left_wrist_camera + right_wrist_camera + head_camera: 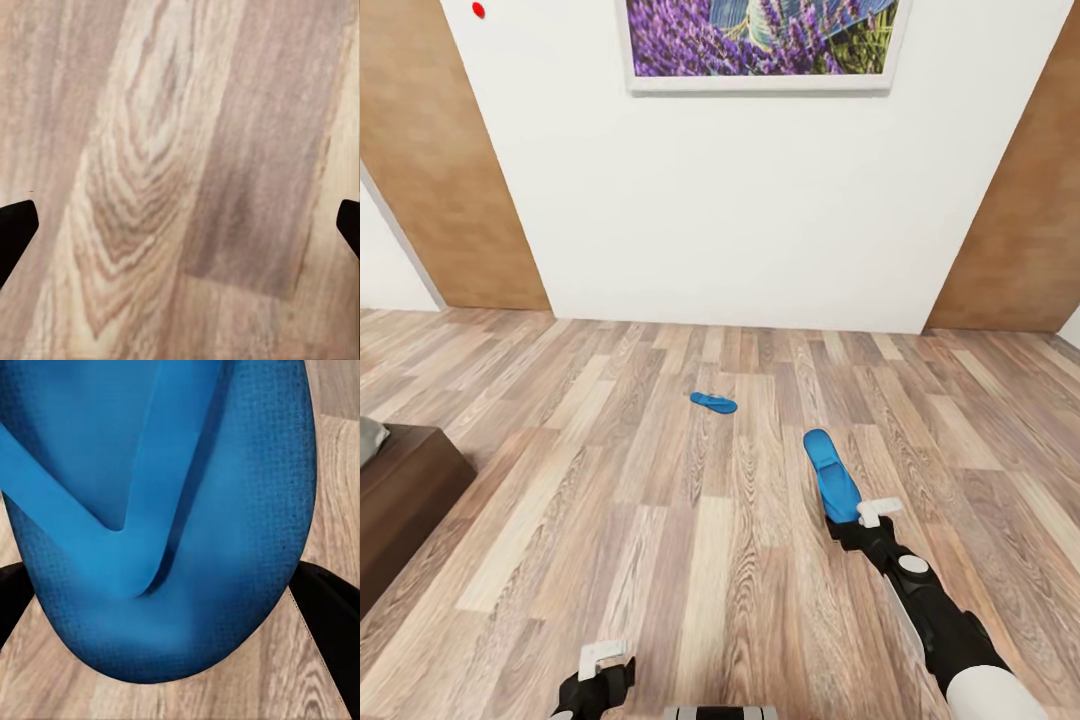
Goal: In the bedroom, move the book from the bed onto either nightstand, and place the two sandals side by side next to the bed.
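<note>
Right gripper [844,515] clamps one blue sandal [832,476] at its end; the sandal sticks out forward past my fingertips, above the plank floor [660,520]. Right arm reaches forward, low. Second sandal [714,402] lies on the floor farther ahead, well apart. Left gripper [180,217] hangs spread wide over bare planks. Bed [400,500] corner at my left.
</note>
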Controlling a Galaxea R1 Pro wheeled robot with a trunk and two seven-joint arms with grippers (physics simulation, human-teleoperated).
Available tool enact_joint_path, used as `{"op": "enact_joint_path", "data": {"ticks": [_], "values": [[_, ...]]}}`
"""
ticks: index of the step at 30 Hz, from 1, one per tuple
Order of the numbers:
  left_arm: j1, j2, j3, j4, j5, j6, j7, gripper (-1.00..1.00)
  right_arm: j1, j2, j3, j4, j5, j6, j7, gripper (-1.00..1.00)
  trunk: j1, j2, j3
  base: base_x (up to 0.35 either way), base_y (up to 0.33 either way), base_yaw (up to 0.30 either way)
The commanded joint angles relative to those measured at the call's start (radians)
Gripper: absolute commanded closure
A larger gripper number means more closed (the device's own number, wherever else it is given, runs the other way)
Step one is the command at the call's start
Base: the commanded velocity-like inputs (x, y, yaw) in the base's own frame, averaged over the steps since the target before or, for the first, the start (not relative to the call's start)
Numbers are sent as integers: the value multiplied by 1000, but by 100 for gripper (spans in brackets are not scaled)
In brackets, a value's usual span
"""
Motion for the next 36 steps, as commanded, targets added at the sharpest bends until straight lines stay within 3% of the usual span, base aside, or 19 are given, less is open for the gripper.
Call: {"op": "enact_joint_path", "data": {"ticks": [1,36], "values": [[0,0,2,0,9,-1,1,-100,0,1,-4,-2,10,5,8,100,0,0,-1,335,-26,0],[0,-1,-3,-1,7,-7,2,-100,1,1,-3,-1,10,6,8,100,0,0,-1,307,-145,0]]}}
